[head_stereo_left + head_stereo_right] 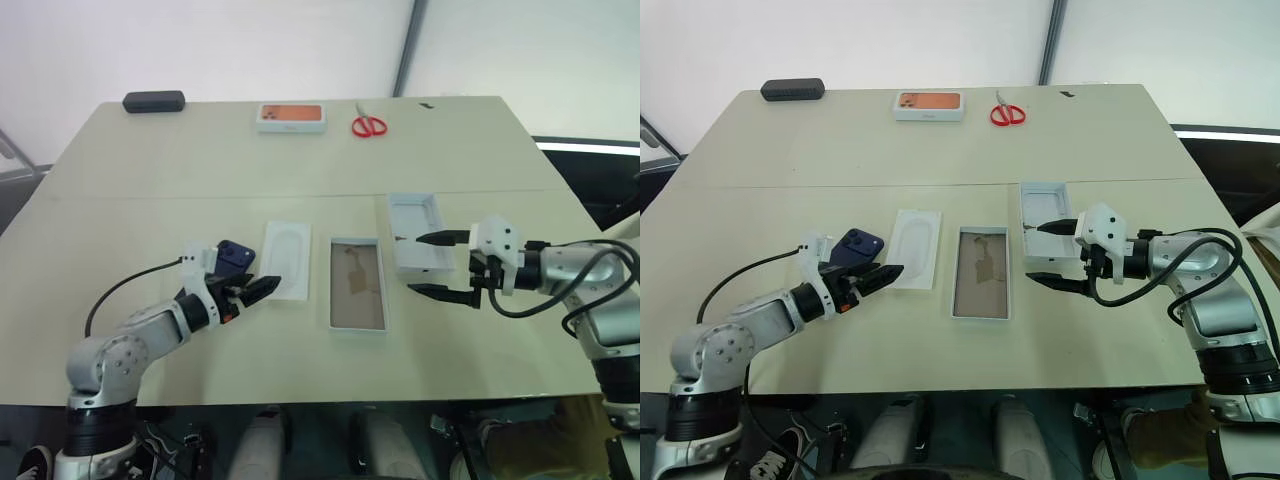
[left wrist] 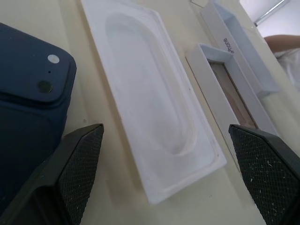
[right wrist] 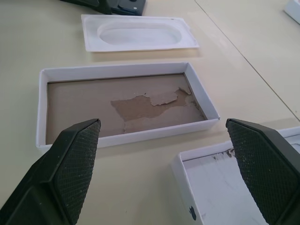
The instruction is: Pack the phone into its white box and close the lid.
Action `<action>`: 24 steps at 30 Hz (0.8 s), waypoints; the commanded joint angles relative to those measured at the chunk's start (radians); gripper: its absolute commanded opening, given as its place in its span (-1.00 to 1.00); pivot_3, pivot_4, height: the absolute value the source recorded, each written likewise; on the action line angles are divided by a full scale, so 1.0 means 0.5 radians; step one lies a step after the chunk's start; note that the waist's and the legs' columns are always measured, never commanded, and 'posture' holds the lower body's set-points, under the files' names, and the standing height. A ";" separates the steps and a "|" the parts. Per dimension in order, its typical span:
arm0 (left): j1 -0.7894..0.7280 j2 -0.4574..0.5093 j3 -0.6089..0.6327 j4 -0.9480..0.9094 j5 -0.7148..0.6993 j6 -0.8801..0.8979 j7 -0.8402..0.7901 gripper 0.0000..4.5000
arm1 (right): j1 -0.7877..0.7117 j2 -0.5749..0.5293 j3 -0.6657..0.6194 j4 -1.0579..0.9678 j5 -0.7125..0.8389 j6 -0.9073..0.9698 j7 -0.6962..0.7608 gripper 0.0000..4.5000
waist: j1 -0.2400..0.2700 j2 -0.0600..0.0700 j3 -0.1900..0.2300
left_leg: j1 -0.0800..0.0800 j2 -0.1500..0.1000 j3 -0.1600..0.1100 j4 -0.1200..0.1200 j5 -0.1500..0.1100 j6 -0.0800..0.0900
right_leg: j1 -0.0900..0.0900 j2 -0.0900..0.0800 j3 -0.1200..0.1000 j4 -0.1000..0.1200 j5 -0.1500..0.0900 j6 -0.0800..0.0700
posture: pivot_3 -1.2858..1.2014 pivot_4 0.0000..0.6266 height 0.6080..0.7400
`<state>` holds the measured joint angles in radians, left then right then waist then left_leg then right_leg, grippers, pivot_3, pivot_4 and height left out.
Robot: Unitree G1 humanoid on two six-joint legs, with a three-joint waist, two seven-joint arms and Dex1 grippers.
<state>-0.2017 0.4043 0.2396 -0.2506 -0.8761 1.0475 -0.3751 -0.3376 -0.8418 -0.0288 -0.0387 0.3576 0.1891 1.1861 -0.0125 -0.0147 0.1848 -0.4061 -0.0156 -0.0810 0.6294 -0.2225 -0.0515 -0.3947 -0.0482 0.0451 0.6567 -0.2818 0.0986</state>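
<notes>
Your left gripper is spread wide with nothing in it, right beside the phone, which lies flat left of the white insert. Straddle its long edges squarely before pinching. Your right gripper, also spread, hovers at the near end of the white box.

Both arms are showing silver-grey rounded metal segments with black joint bands. Each pincer, left pincer and right pincer, is carrying two black fingers with cross-hatched pads beneath a white angular housing. Black cables are looping off each forearm.
</notes>
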 commanded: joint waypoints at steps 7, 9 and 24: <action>-0.189 -0.100 0.022 0.190 -0.069 0.188 0.118 1.00 | -0.016 -0.020 -0.071 -0.048 0.002 -0.058 -0.028 0.99 | 0.001 0.000 0.000 | 0.000 -0.007 0.000 0.001 0.000 0.000 | 0.001 -0.001 -0.001 0.000 0.000 0.000 | 0.03 -0.52 1.00; -0.196 -0.096 -0.011 0.204 -0.051 0.175 0.079 1.00 | -0.011 -0.021 -0.074 -0.065 0.003 -0.062 -0.038 0.99 | 0.002 0.000 -0.001 | 0.001 -0.007 0.000 0.001 0.000 0.000 | 0.002 -0.001 -0.001 0.000 0.000 0.000 | 0.03 -0.52 1.00; -0.179 -0.171 0.052 0.227 -0.135 0.311 0.111 -0.01 | 0.019 -0.021 -0.060 -0.091 -0.013 -0.077 -0.079 1.00 | 0.002 0.000 0.000 | 0.001 -0.008 -0.001 0.001 0.000 0.000 | 0.003 -0.004 -0.001 0.000 0.000 0.001 | 0.03 -0.52 1.00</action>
<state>-0.2928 0.3214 0.2554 -0.1384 -0.9317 1.1913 -0.3245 -0.3210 -0.8429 -0.0329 -0.0466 0.3530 0.1672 1.1505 -0.0117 -0.0146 0.1846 -0.4055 -0.0197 -0.0815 0.6297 -0.2225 -0.0515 -0.3933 -0.0500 0.0443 0.6566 -0.2819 0.0989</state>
